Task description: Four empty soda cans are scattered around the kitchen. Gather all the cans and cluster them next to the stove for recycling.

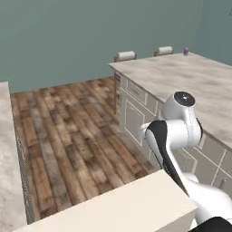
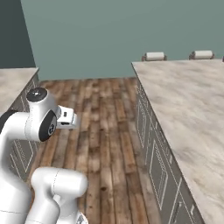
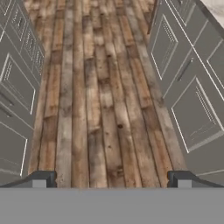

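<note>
A wood plank floor is seen running between two runs of cabinets, away toward a teal wall. On the right stands an island with a beige marbled top and panelled cabinet fronts below. At its far edge two stool backs rise just beyond the counter. One purple can with a pale top is observed upright at the far corner of the island top, near the right-hand stool back and well apart from the arm. On the left a second marbled counter with cabinets under it is noted.

The arm is folded near the base, its elbow raised beside the island's near cabinets. The gripper is held over the open floor, pointing down the aisle; its two fingertips are spread fully apart and nothing is held between them.

The aisle is unobstructed as far as the wall. The island edge on the right lies close to the arm; the left cabinets stand farther off in the hand view.
</note>
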Motion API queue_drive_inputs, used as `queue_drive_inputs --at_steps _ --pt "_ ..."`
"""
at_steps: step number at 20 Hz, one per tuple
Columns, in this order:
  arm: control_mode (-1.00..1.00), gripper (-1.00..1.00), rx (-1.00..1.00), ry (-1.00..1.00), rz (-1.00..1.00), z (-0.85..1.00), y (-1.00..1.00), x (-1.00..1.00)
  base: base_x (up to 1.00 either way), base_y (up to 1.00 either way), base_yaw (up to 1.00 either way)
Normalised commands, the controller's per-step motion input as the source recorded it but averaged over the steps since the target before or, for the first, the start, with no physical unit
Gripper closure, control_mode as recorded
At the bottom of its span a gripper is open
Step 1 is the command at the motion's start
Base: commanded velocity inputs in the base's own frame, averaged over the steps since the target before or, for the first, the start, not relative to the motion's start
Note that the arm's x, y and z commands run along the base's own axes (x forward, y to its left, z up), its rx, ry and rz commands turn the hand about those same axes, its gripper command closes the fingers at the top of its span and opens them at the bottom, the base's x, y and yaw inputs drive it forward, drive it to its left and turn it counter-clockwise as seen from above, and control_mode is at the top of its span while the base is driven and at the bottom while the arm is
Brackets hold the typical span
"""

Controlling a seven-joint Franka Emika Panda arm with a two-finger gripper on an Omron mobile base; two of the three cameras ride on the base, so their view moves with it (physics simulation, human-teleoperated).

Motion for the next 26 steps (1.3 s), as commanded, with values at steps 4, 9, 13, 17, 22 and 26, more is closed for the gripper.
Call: queue_drive_inputs --at_steps 4,9,13,17,22,26 --pt "1.00 -1.00 0.00 0.00 0.00 0.00 0.00 0.00 1.00 0.40 0.00" --pt "1.00 -1.00 0.00 0.00 0.00 0.00 0.00 0.00 1.00 0.29 0.00" --pt "1.00 -1.00 0.00 0.00 0.00 0.00 0.00 0.00 1.00 0.21 -0.01" --pt "1.00 -1.00 0.00 0.00 0.00 0.00 0.00 0.00 1.00 0.24 -0.02" --pt "1.00 -1.00 0.00 0.00 0.00 0.00 0.00 0.00 1.00 0.25 -0.02" --pt "1.00 -1.00 0.00 0.00 0.00 0.00 0.00 0.00 1.00 0.28 -0.03"
